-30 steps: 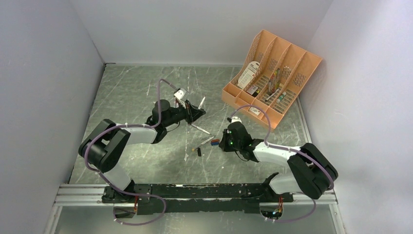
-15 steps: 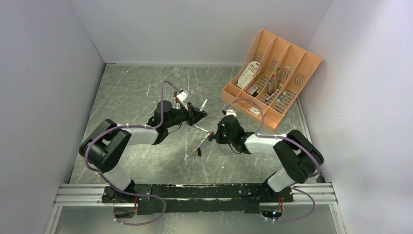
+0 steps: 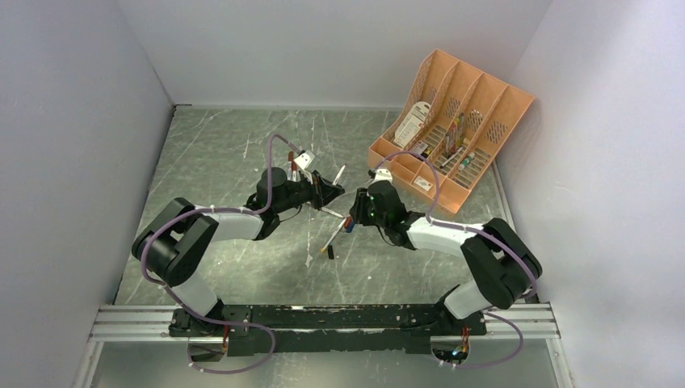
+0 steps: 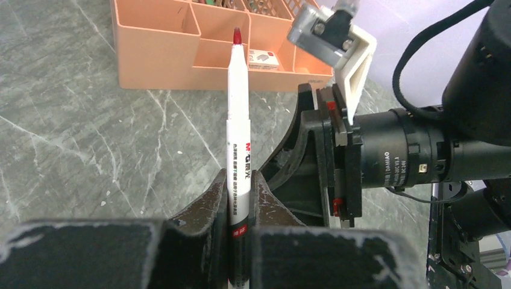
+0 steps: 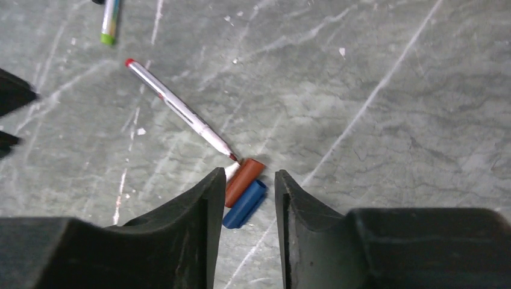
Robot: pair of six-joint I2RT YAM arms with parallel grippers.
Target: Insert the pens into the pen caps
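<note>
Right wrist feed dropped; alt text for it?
Open jaws hover over a red cap and a blue cap lying side by side on the grey table. A white pen points its tip at the red cap; a second pen, green-ended, shows top left.

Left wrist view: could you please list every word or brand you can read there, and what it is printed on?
"DAMIAO": on the black cylinder at right.
"M&G": on the white pen in the left claw; its smaller print is unreadable.
Small box in the orange organizer: label blurred.
</note>
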